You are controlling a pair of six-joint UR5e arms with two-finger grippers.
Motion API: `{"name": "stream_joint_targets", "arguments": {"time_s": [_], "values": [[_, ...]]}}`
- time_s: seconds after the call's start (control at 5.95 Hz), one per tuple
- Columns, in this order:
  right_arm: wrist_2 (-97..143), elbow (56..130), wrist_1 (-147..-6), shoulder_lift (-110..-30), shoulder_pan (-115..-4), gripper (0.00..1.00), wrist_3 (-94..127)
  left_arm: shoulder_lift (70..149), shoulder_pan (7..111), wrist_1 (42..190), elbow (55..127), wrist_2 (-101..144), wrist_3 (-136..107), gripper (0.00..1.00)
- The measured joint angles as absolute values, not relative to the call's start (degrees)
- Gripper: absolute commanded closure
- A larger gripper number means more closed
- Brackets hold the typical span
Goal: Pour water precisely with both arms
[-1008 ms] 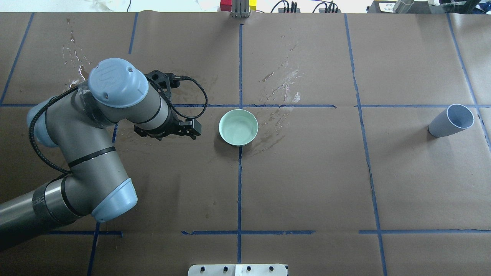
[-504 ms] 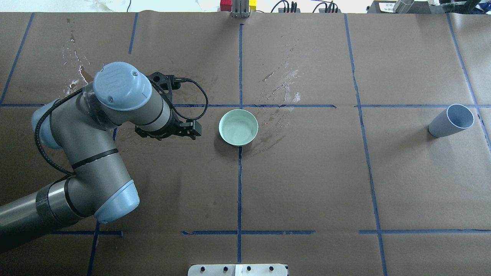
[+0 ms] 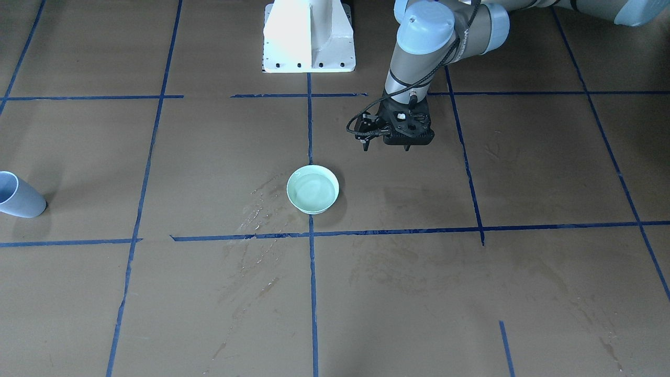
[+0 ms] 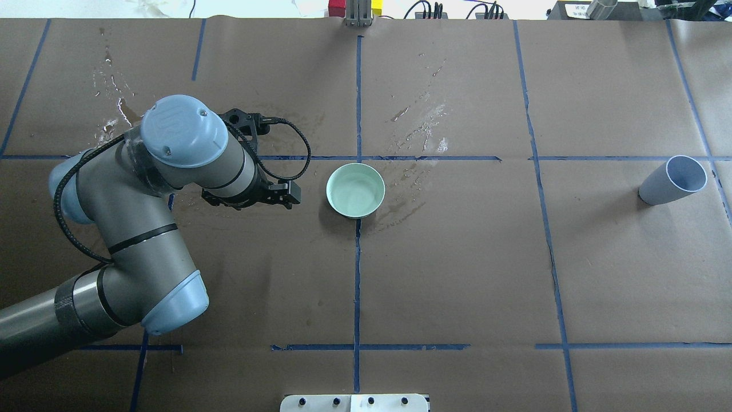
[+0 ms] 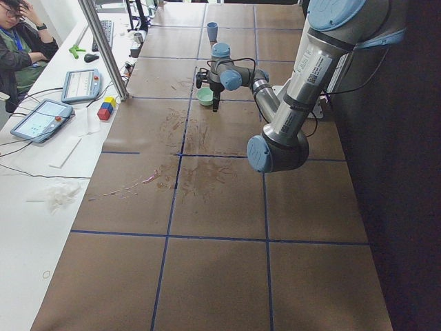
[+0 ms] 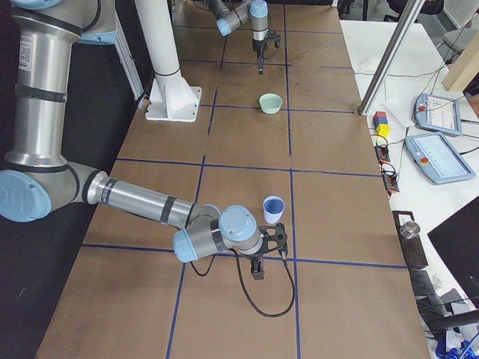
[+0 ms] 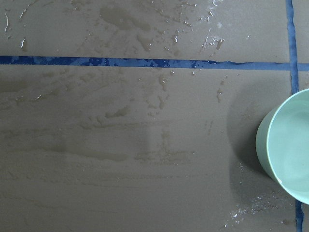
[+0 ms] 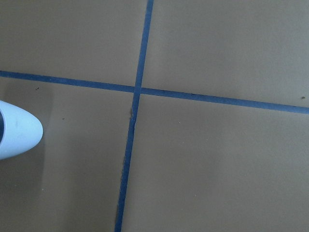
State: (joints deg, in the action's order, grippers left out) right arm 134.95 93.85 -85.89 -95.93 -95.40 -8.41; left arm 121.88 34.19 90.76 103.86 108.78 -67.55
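This looks like a robotics lab. A silver-grey robot arm [image 4: 131,229] with blue joint caps reaches over a tabletop [image 4: 457,274] wrapped in brown paper and marked into a grid with blue tape [image 4: 357,286]. Alongside it, a white desk [image 5: 27,207] carries a teach pendant [image 5: 41,118], loose cables and coloured blocks [image 5: 106,108]. A person [image 5: 24,41] sits there.

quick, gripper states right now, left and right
left gripper: wide open, holding nothing
right gripper: wide open, holding nothing
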Motion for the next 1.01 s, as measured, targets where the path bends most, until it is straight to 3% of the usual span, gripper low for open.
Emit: {"name": "stream_joint_targets", "arguments": {"time_s": [0.34, 1.01], "values": [[134.4, 95.9, -96.4, -93.9, -96.6, 0.00, -12.2, 124.3, 33.8, 92.6, 99.7, 108.3, -69.7, 0.00], [134.8, 96.3, -97.0, -93.7, -96.6, 0.00, -12.4, 133.1, 32.6, 98.0, 87.0, 106.8, -80.8, 0.00]]}}
